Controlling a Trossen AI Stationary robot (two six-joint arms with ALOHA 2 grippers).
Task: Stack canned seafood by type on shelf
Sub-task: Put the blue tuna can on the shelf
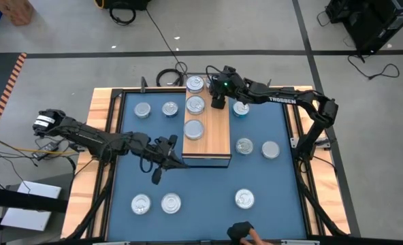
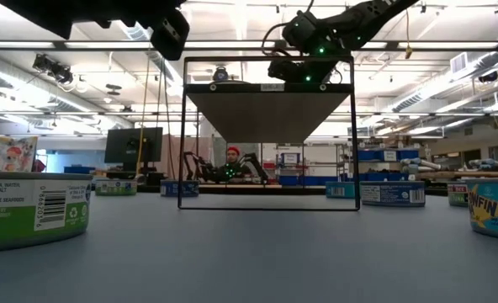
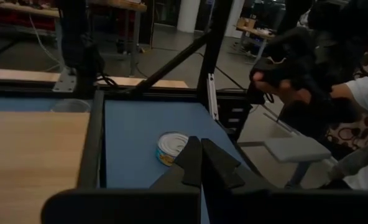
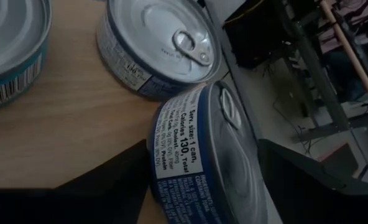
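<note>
The shelf (image 1: 212,139) stands mid-table with three tins on its wood top, among them a blue-sided tin (image 4: 159,43) and a teal-sided tin (image 4: 10,50). My right gripper (image 1: 218,101) hangs over the shelf's far end with its jaws wide. A blue-sided tin (image 4: 202,155) stands tilted on its rim between the fingers, its lid turned toward the far edge and its upper end by the blue-sided tin behind it. My left gripper (image 1: 175,155) is shut on nothing, level in the air at the shelf's near left corner, also in its wrist view (image 3: 201,163). My right gripper has one finger (image 4: 119,177) close beside the tilted tin's side wall (image 4: 171,143) and the other finger (image 4: 308,180) on the lid's side. I cannot tell whether either finger touches the tin. The tin's lower end lies below the picture's edge.
Several more tins lie on the blue mat (image 1: 201,187): two far left (image 1: 142,109), three right of the shelf (image 1: 244,145), three along the near side (image 1: 171,202). A person's hand (image 1: 246,233) reaches in at the near edge. The black frame (image 1: 113,136) borders the mat.
</note>
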